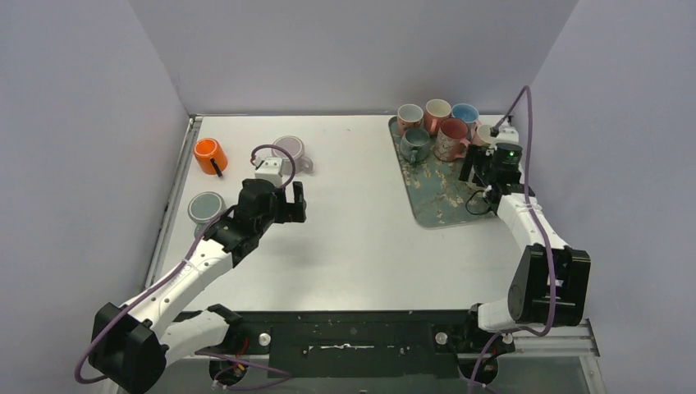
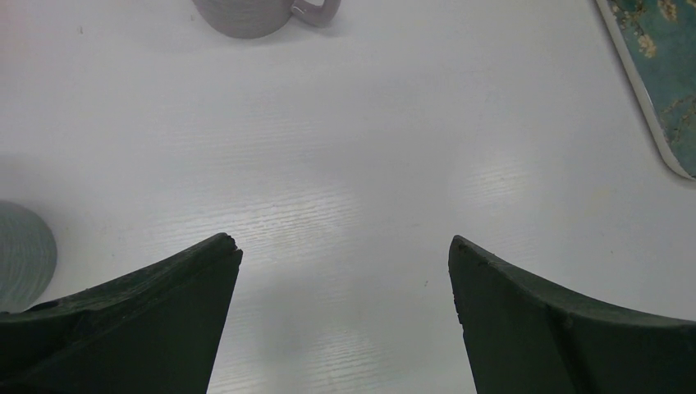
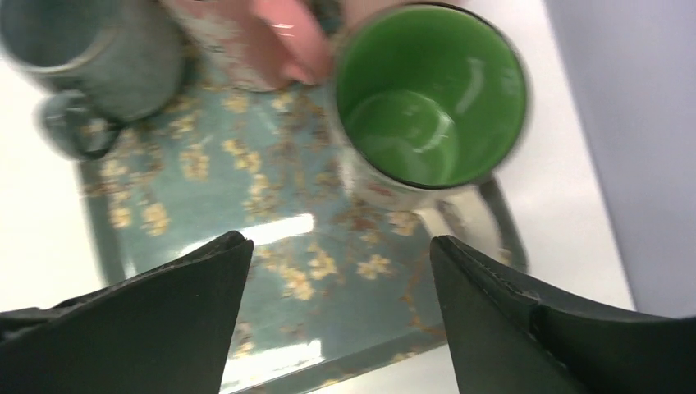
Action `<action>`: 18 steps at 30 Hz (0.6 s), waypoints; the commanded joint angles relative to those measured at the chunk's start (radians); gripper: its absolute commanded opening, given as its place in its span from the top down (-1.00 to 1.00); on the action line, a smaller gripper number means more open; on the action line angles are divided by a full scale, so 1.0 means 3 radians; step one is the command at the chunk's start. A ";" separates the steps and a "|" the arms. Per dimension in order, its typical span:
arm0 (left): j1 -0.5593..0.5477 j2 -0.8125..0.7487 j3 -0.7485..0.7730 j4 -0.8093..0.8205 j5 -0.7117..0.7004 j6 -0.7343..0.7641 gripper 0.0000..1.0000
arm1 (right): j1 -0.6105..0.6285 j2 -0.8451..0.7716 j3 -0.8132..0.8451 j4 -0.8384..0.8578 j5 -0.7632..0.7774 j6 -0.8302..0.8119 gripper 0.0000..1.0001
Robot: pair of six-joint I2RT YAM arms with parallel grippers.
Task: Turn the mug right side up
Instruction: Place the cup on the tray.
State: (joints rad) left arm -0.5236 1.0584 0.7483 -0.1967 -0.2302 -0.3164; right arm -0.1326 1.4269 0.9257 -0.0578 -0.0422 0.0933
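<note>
Ahead of the left gripper [image 1: 289,203] [image 2: 341,246], well past the fingertips, sits the grey mug [image 1: 289,150] [image 2: 246,16], handle to the gripper's right. From the top view its upper face is a flat disc, so it reads as rim-down, though I can't confirm that from the wrist view. Left jaws are spread wide, nothing between them, only bare table [image 1: 353,238] below.

- Blue-grey mug [image 1: 205,207] [image 2: 20,254]: just outside the left finger, to the gripper's left. It also looks base-up.
- Orange mug [image 1: 210,156]: on its side, ahead and further left of the left gripper, apart from both grey ones.
- Tray [image 1: 435,205] [image 2: 657,82]: its corner shows far right of the left gripper.

Right gripper [image 1: 478,162] [image 3: 341,242] hovers over the tray's patterned surface [image 3: 279,205], jaws wide apart and holding nothing.

- Green-lined mug [image 3: 431,90]: ahead and slightly right of the right fingers, upright, mouth open to the camera.
- Pink mug [image 3: 279,41]: straight ahead, touching or just beside the green one.
- Teal mug [image 3: 107,49]: ahead-left, blurred.

More upright mugs are clustered at the tray's far end, beyond the right gripper.
</note>
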 commanded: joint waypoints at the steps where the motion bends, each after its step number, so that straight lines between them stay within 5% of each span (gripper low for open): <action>1: 0.0036 0.0079 0.0112 -0.0051 -0.0152 -0.0116 -0.95 | 0.0368 -0.0197 0.0304 -0.0261 -0.0101 0.0224 -0.70; 10: 0.0429 0.0567 0.0346 -0.0033 -0.0158 -0.1085 -0.95 | 0.1107 -0.0568 0.0104 0.0140 -0.0590 0.0728 -1.00; 18: 0.0448 0.1526 0.1090 -0.0113 -0.0261 -0.1900 -0.57 | 0.1411 -0.0860 -0.0140 0.0401 -0.0739 0.1054 -1.00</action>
State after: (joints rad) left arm -0.3897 1.4158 0.9459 -0.2409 -0.2852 -0.7280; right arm 0.2649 1.2129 0.9134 -0.0288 -0.2253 0.3370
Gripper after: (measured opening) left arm 0.808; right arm 0.999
